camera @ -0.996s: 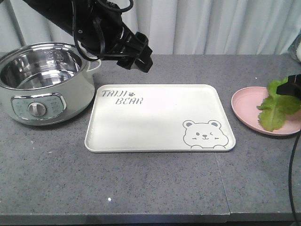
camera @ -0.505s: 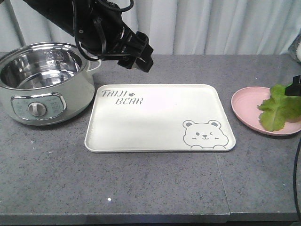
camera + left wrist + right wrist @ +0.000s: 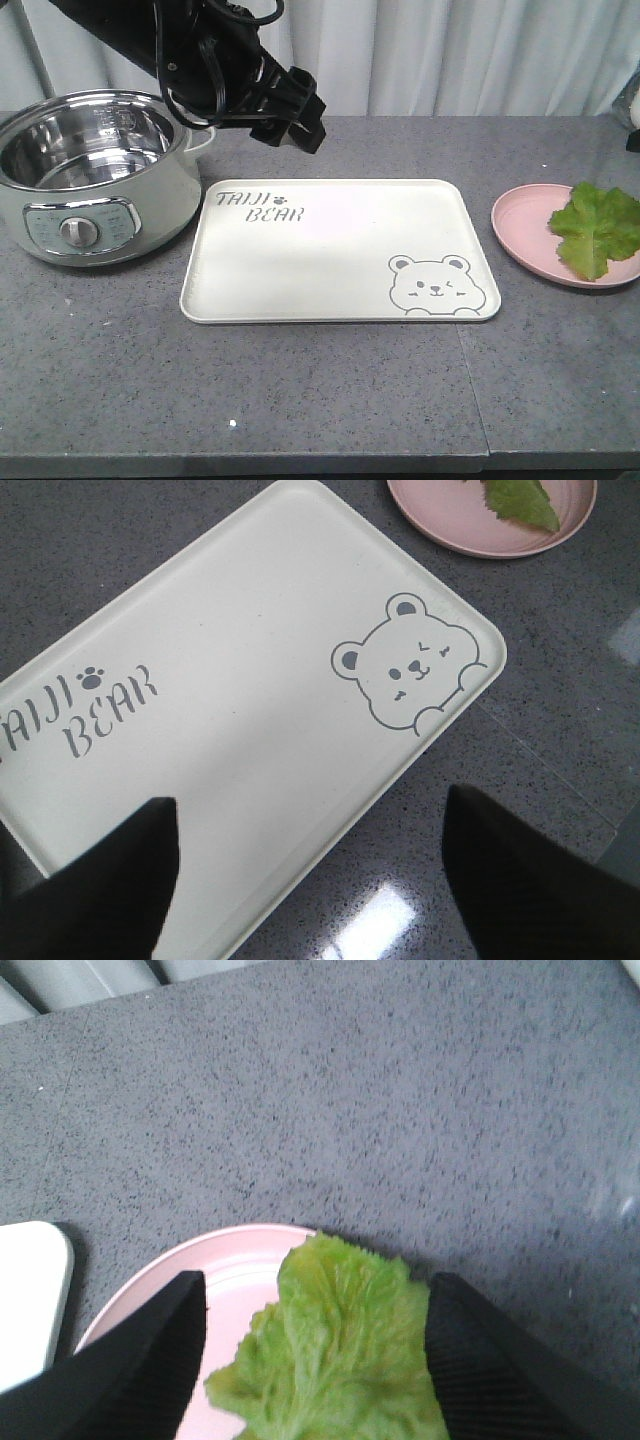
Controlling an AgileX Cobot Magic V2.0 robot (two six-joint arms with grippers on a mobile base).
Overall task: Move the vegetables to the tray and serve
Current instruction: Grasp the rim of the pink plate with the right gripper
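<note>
The vegetables, one green crinkly lettuce leaf (image 3: pixel 598 226), lie on a round pink plate (image 3: pixel 520 225) at the table's right. The cream tray (image 3: pixel 330 255) with bear face and "TAIJI BEAR" lettering sits mid-table with nothing on it. My right gripper (image 3: pixel 315 1282) hovers open over the leaf (image 3: pixel 340 1360), one finger on each side, not touching it. My left gripper (image 3: pixel 298 118) hangs above the tray's far left corner. In the left wrist view it (image 3: pixel 308 805) is open over the tray's (image 3: pixel 250 710) edge, holding nothing; the plate (image 3: pixel 450 520) shows at the top.
A white electric pot (image 3: pixel 90 215) with a steel bowl and a dial stands at the left, close to the tray's left side. A curtain closes the back. A seam (image 3: pixel 474 390) runs through the grey tabletop near the front right.
The right gripper pulled back to the right, almost out of the front view. The leaf, raised at its top before, was let go and lies flatter on the pink plate. Left arm unmoved.
</note>
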